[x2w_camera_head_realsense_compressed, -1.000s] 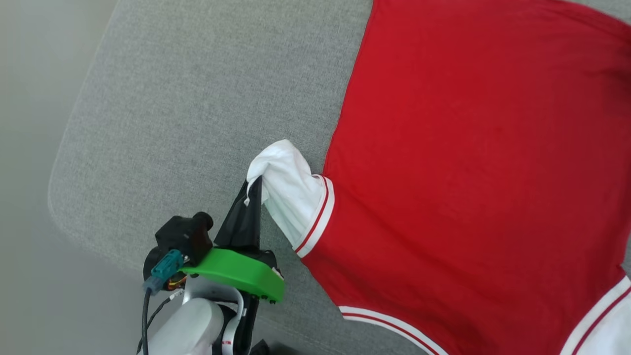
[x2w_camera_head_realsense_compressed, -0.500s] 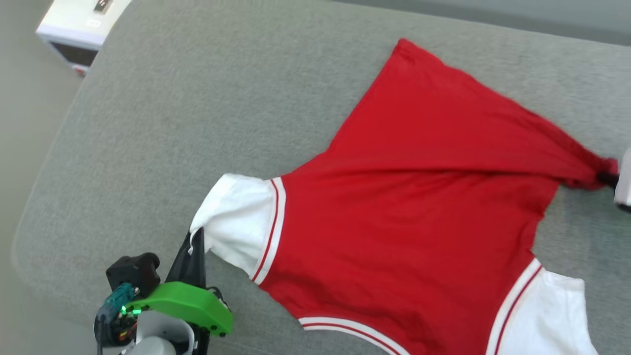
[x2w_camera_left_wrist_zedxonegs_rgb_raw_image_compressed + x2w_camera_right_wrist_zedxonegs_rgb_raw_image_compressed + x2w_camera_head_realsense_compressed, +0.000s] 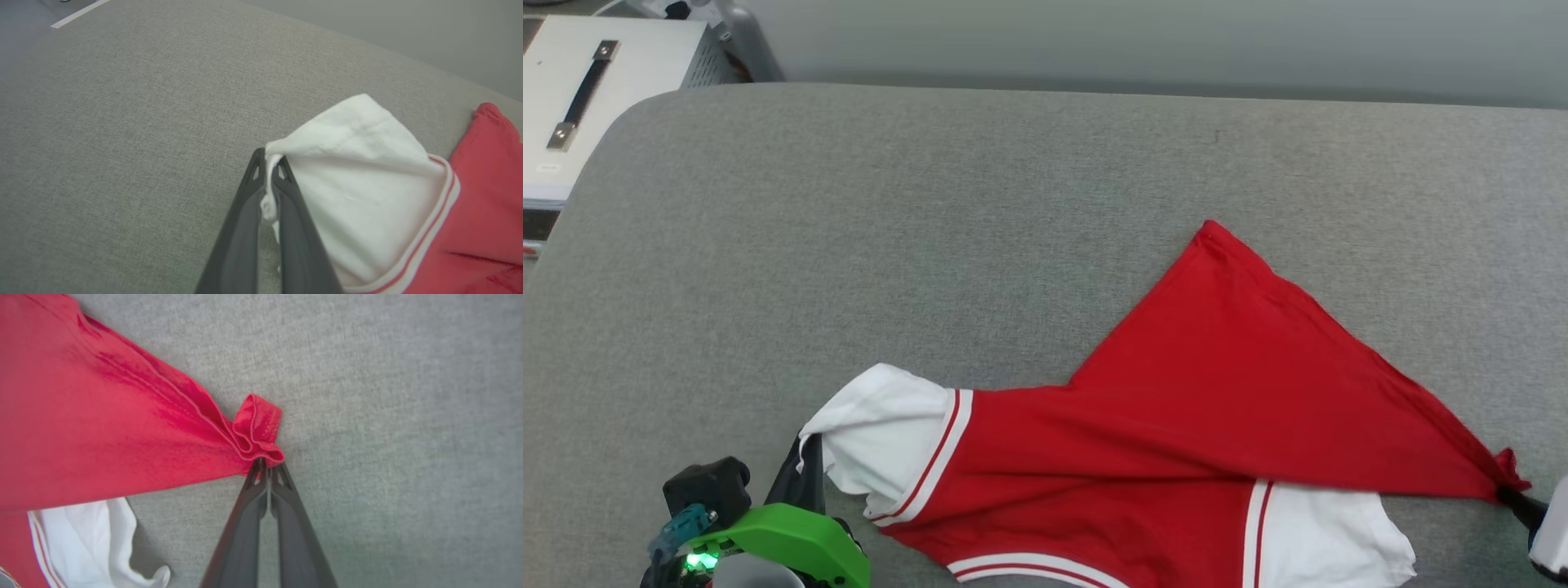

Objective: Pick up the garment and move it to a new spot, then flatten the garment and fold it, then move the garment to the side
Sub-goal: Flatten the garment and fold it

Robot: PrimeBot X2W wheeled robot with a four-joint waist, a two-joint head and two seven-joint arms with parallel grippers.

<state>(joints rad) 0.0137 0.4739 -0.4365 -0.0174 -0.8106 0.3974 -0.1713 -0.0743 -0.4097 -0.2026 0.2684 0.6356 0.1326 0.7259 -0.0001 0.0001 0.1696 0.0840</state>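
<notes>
While closed tight on the garment point(image 3: 1217, 392) (left end effector point(image 3: 269, 160) on white sleeve point(image 3: 359, 175), right end effector point(image 3: 267, 463) on red hem corner point(image 3: 257, 424)), stretching it over grey cushion point(image 3: 931, 204); not yet flat, folded or set aside.

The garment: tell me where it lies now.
In the head view the garment lies on the grey cushion, lower right of centre, stretched between the left gripper pinching its white sleeve and the right gripper pinching its red corner.
</notes>
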